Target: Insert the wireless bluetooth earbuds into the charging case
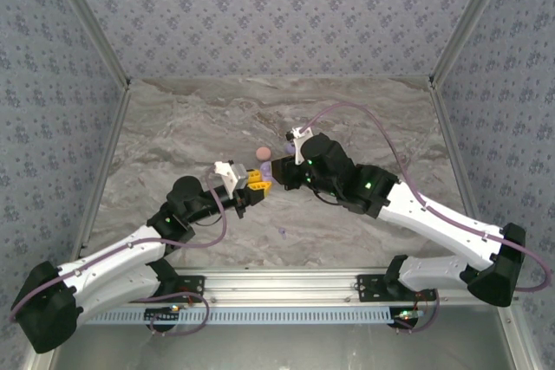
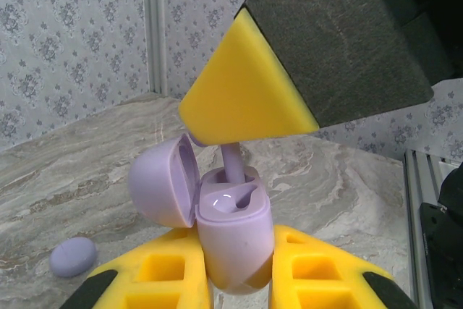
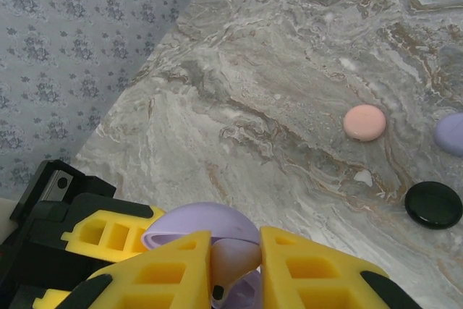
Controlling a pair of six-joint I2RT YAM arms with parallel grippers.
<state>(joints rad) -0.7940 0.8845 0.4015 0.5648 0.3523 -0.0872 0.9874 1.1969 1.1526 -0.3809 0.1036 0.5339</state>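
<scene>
My left gripper (image 2: pixel 236 269) is shut on the body of a lavender charging case (image 2: pixel 235 233), held upright with its lid (image 2: pixel 163 182) swung open to the left. My right gripper (image 3: pixel 236 245) is shut on a pale lavender earbud (image 3: pixel 235 260) directly above the case. In the left wrist view the earbud's stem (image 2: pixel 233 166) reaches down into the case's far slot, under the right gripper's yellow fingertip (image 2: pixel 246 95). The near slot looks empty and glossy. In the top view both grippers, left (image 1: pixel 252 186) and right (image 1: pixel 277 178), meet at the table's middle.
On the marble table (image 1: pixel 347 119) beyond the grippers lie a pink round case (image 3: pixel 364 122), a lavender case (image 3: pixel 452 134) and a black case (image 3: pixel 432 204). A small pale patch of the marble shows between them. A tiny lavender thing (image 1: pixel 281 232) sits nearer the arm bases.
</scene>
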